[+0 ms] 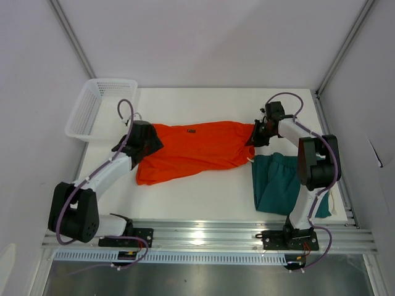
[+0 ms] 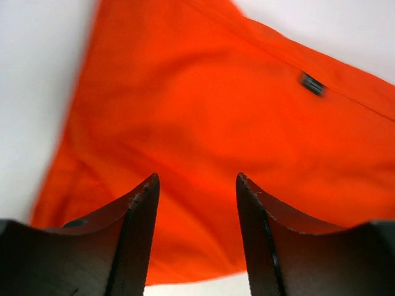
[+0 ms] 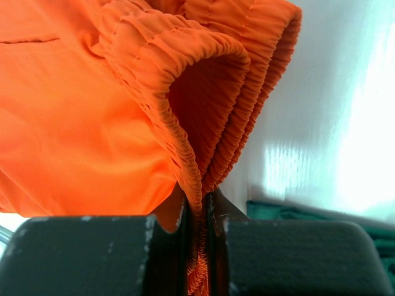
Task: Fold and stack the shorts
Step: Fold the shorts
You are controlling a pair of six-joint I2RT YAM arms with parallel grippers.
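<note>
White table [image 1: 203, 197]; wrist view alone shows right fingers [image 3: 123, 256] pinching orange shorts [image 3: 74, 123].

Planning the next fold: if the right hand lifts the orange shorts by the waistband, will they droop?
Probably floppy: the orange shorts lie rumpled, their waistband pleated inside the right hand. Likely light: the cloth looks thin.

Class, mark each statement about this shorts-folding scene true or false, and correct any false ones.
1. The right claw is shut on the waistband of the orange shorts. True.
2. The left claw grips the orange shorts. False: it is open, with nothing between its jaws.
3. The teal shorts lie in the white basket. False: they lie on the table beside the right arm.
4. The white basket stands at the table's far left corner. True.
</note>
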